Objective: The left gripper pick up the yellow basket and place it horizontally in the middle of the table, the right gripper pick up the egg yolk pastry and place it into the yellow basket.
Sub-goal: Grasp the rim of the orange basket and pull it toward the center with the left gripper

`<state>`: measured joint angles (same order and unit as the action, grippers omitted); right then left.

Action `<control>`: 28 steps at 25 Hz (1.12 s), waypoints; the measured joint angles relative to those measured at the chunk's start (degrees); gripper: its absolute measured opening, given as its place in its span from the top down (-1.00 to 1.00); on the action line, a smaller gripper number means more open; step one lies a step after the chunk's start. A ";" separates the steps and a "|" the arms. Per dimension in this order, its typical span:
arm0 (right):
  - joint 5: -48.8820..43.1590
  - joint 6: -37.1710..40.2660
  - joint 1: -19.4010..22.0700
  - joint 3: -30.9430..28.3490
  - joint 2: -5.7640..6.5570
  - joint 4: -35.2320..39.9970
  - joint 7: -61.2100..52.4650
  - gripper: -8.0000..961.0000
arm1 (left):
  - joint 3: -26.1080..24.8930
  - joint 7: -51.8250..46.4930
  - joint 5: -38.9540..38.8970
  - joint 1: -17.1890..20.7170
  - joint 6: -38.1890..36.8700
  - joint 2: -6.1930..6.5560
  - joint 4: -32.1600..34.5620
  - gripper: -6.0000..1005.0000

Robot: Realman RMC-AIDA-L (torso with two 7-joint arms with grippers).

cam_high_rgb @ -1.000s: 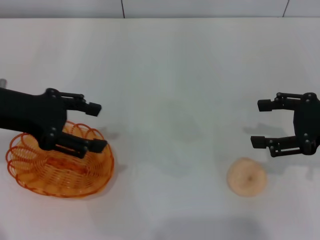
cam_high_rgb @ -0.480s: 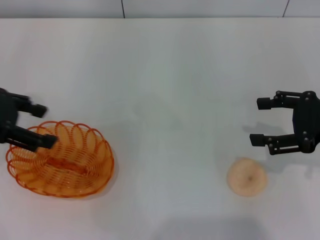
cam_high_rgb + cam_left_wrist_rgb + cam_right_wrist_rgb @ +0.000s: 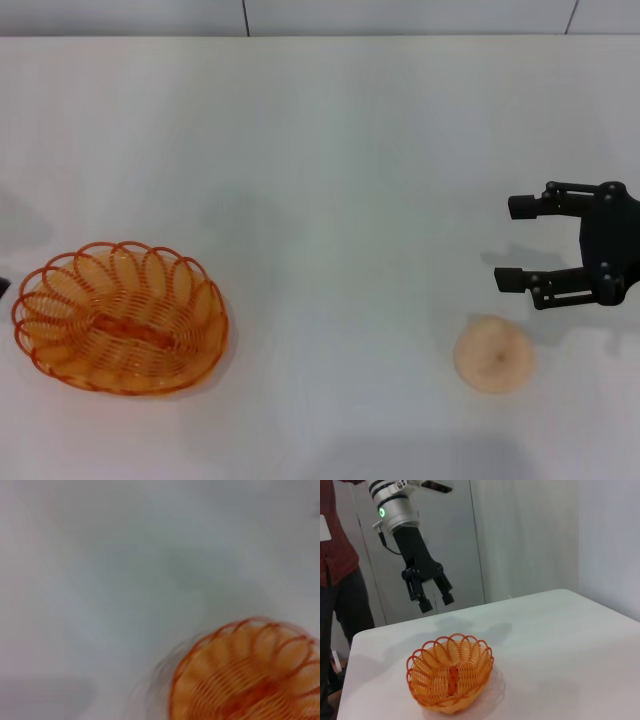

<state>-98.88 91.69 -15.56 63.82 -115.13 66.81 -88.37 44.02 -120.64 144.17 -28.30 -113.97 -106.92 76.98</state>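
1. Two risks I see. My left gripper (image 3: 434, 599) hangs spread and empty left of the yellow basket (image 3: 120, 317), which sits far left on the table (image 3: 340, 150), not mid-table.
2. A light wire rim could slip or tip.
3. My right gripper (image 3: 520, 243), wide and empty, hovers just beyond the egg yolk pastry (image 3: 493, 353); squeezing could crush it.

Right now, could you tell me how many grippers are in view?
2. The right gripper hovers open above the table, just beyond the egg yolk pastry. The left gripper, open, hangs in the air left of the yellow basket.
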 joint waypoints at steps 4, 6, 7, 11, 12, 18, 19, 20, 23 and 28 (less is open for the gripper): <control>0.07 -0.03 -0.30 0.05 -0.03 -0.02 -0.08 -0.79 | -2.86 -0.13 3.57 0.40 0.45 -0.85 -0.36 -0.56; 0.10 -0.04 -0.33 0.07 -0.05 -0.02 -0.09 -0.79 | -3.35 0.08 4.24 0.48 0.89 -1.50 -0.77 -0.56; 0.10 -0.04 -0.34 0.08 -0.05 -0.02 -0.09 -0.79 | -3.37 0.12 4.72 0.56 1.40 -1.92 -0.92 -0.55; 0.10 -0.04 -0.49 0.68 -0.07 -0.02 -0.11 -0.79 | -2.99 0.16 6.62 0.65 3.26 -2.89 -2.27 -0.54; 0.10 -0.05 -0.55 0.81 -0.08 -0.05 -0.11 -0.79 | -2.98 0.20 7.11 0.57 3.75 -3.03 -2.92 -0.54; 0.10 -0.15 -0.82 0.96 -0.09 -0.41 -0.13 -0.79 | -2.97 0.62 7.84 0.07 6.27 -3.65 -5.64 -0.52; 0.10 -0.16 -0.85 0.96 -0.09 -0.48 -0.13 -0.79 | -2.97 0.63 7.90 0.00 6.77 -3.67 -6.15 -0.51; 0.10 -0.17 -0.86 0.96 -0.09 -0.51 -0.13 -0.79 | -2.95 0.63 7.92 -0.04 7.14 -3.69 -6.52 -0.51; 0.09 -0.23 -0.91 0.96 -0.09 -0.62 -0.14 -0.79 | -2.86 0.65 7.94 -0.20 8.72 -3.83 -8.12 -0.50; 0.09 -0.29 -0.96 0.96 -0.09 -0.65 -0.21 -0.79 | -2.78 0.59 8.40 -0.58 10.44 -3.95 -10.31 -0.48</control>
<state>-98.79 91.41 -16.52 64.78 -115.23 66.16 -88.58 41.24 -120.05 152.57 -28.88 -103.52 -110.86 66.67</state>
